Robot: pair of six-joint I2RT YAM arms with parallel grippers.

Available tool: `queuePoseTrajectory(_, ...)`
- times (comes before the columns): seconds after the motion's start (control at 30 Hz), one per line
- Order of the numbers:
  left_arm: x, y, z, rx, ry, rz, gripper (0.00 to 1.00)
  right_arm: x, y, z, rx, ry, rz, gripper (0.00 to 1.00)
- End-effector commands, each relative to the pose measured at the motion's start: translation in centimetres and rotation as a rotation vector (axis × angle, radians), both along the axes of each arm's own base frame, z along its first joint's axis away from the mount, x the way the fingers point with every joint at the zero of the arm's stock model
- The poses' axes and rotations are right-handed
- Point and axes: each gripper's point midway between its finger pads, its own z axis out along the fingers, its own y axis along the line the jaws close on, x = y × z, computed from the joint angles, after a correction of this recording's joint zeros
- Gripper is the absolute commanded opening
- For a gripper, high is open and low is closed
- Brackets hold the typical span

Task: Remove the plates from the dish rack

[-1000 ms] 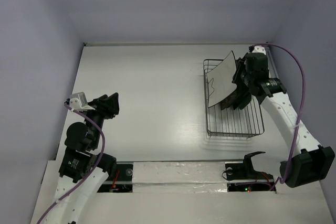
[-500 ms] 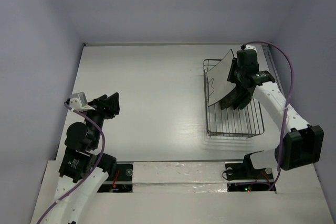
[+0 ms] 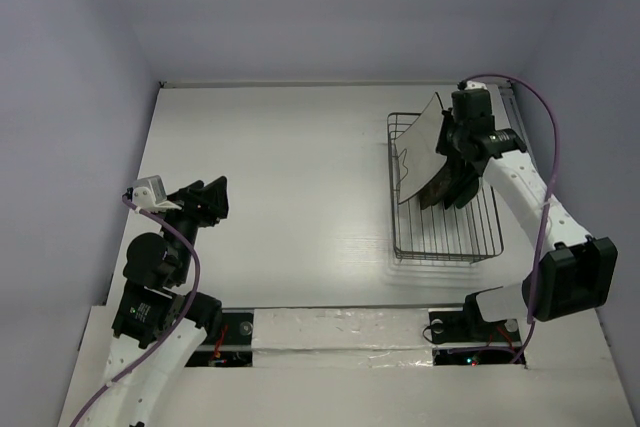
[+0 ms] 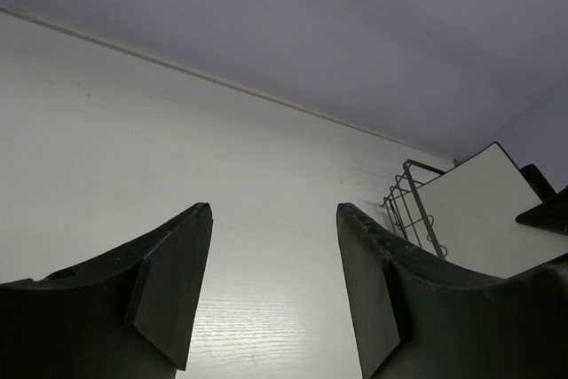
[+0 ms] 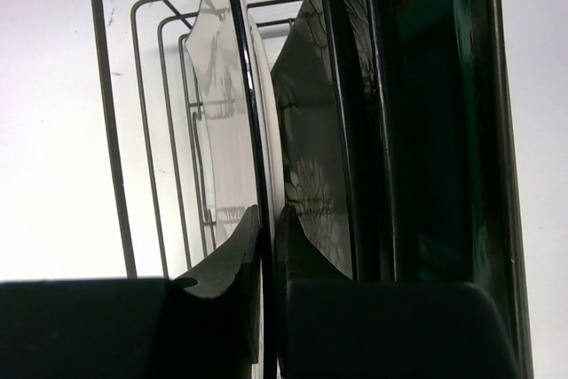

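Right gripper [image 5: 269, 219] clamped on the white plate [image 3: 420, 152].
I saw the plate leaning in the dish rack [image 3: 447, 255], far right; left gripper [image 4: 273, 219] hung part open, empty.

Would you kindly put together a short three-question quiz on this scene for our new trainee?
1. True or false: the left fingers hold a plate.
2. The right fingers are shut on: A) the white plate; B) the black flowered plate; C) nothing.
3. Where do all the visible plates stand?
Key: 1 false, they are open and empty; 2 A; 3 in the dish rack.
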Motion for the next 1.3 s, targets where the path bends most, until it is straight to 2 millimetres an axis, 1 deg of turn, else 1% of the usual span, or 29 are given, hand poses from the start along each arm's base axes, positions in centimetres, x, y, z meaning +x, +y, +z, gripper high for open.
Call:
queuePoseTrajectory(0.0, 0.1, -0.2, 1.4, -0.013, -0.055, -0.007, 0.55, 1.2, 0.0, 7.9, 0.009, -0.210, 0.005, 0.00)
queuePoseTrajectory(0.2, 0.0, -0.2, 1.5, -0.015, -0.059, -0.007, 0.56, -0.1, 0.1, 13.6, 0.051, -0.349, 0.020, 0.00)
queuePoseTrajectory(0.23, 0.0, -0.1, 1.5, -0.015, -0.059, -0.007, 0.56, -0.8, -0.1, 15.5, 0.070, -0.399, 0.009, 0.00)
queuePoseTrajectory(0.27, 0.0, -0.1, 1.6, -0.016, -0.061, -0.007, 0.56, -0.8, -0.1, 15.7, 0.071, -0.403, 0.009, 0.00)
queuePoseTrajectory(0.3, 0.0, -0.2, 1.5, -0.015, -0.059, -0.007, 0.56, -1.4, -0.2, 16.7, 0.082, -0.432, 0.008, 0.00)
queuePoseTrajectory(0.4, 0.0, -0.1, 1.6, -0.016, -0.061, -0.007, 0.56, -2.3, -0.3, 18.2, 0.110, -0.478, -0.001, 0.00)
queuePoseTrajectory(0.43, 0.0, -0.2, 1.5, -0.014, -0.058, -0.007, 0.56, -3.0, -0.5, 19.3, 0.127, -0.515, -0.008, 0.00)
queuePoseTrajectory(0.5, 0.0, -0.1, 1.6, -0.016, -0.061, -0.007, 0.57, -3.8, -0.5, 20.3, 0.149, -0.548, -0.010, 0.00)
queuePoseTrajectory(0.53, 0.0, -0.2, 1.4, -0.014, -0.057, -0.007, 0.57, -4.8, -0.4, 21.4, 0.173, -0.584, 0.003, 0.00)
queuePoseTrajectory(0.57, 0.0, -0.1, 1.5, -0.013, -0.060, -0.007, 0.56, -5.1, -0.2, 22.2, 0.204, -0.612, 0.010, 0.00)
queuePoseTrajectory(0.63, 0.0, -0.2, 1.4, -0.014, -0.057, -0.007, 0.57, -5.6, 0.7, 22.9, 0.252, -0.645, 0.049, 0.00)
queuePoseTrajectory(0.67, 0.0, -0.2, 1.4, -0.012, -0.057, -0.007, 0.57, -5.8, 2.2, 24.1, 0.309, -0.684, 0.121, 0.00)
queuePoseTrajectory(0.73, 0.1, -0.2, 1.3, -0.013, -0.054, -0.007, 0.57, -5.6, 4.8, 23.9, 0.374, -0.674, 0.218, 0.00)
queuePoseTrajectory(0.77, 0.1, -0.2, 1.4, -0.013, -0.054, -0.007, 0.57, -4.8, 5.9, 24.1, 0.424, -0.683, 0.225, 0.00)
queuePoseTrajectory(0.8, 0.1, -0.2, 1.4, -0.013, -0.054, -0.007, 0.57, -4.6, 7.5, 24.1, 0.467, -0.677, 0.269, 0.00)
queuePoseTrajectory(0.83, 0.1, -0.2, 1.3, -0.012, -0.052, -0.007, 0.57, -4.7, 9.8, 24.0, 0.516, -0.668, 0.323, 0.00)
queuePoseTrajectory(0.87, 0.2, -0.2, 1.3, -0.013, -0.051, -0.007, 0.57, -4.4, 11.5, 24.9, 0.595, -0.698, 0.352, 0.00)
queuePoseTrajectory(0.9, 0.1, -0.2, 1.3, -0.013, -0.051, -0.007, 0.57, -3.2, 13.3, 24.0, 0.636, -0.673, 0.367, 0.00)
queuePoseTrajectory(0.93, 0.1, -0.2, 1.3, -0.014, -0.049, -0.008, 0.57, -3.2, 15.6, 23.8, 0.686, -0.656, 0.405, 0.00)
queuePoseTrajectory(0.97, 0.1, -0.2, 1.2, -0.013, -0.046, -0.008, 0.57, -2.9, 17.0, 25.0, 0.778, -0.689, 0.413, 0.00)
queuePoseTrajectory(1.0, 0.1, -0.2, 1.2, -0.014, -0.048, -0.008, 0.57, -2.4, 18.3, 25.0, 0.824, -0.685, 0.416, 0.00)
queuePoseTrajectory(1.03, 0.2, -0.2, 1.1, -0.012, -0.043, -0.008, 0.57, -0.9, 20.0, 23.4, 0.851, -0.648, 0.408, 0.00)
queuePoseTrajectory(1.07, 0.2, -0.2, 1.1, -0.011, -0.042, -0.008, 0.57, -0.9, 22.0, 24.2, 0.930, -0.663, 0.416, 0.00)
queuePoseTrajectory(1.1, 0.3, -0.3, 1.0, -0.010, -0.039, -0.008, 0.57, -0.3, 22.9, 24.7, 0.962, -0.671, 0.397, 0.00)
queuePoseTrajectory(1.13, 0.3, -0.3, 1.0, -0.009, -0.036, -0.008, 0.57, 1.5, 24.9, 22.5, 0.965, -0.625, 0.381, 0.00)
queuePoseTrajectory(1.17, 0.3, -0.3, 1.0, -0.010, -0.038, -0.008, 0.57, 1.7, 26.7, 22.7, 1.016, -0.616, 0.392, 0.00)
queuePoseTrajectory(1.2, 0.3, -0.3, 1.1, -0.012, -0.039, -0.008, 0.57, 2.2, 27.9, 24.0, 1.051, -0.629, 0.406, 0.00)
queuePoseTrajectory(1.23, 0.3, -0.3, 1.0, -0.012, -0.036, -0.008, 0.57, 2.7, 29.2, 23.8, 1.066, -0.614, 0.415, 0.00)
queuePoseTrajectory(1.27, 0.3, -0.3, 1.0, -0.014, -0.036, -0.008, 0.57, 4.6, 31.4, 20.4, 1.059, -0.537, 0.394, 0.00)
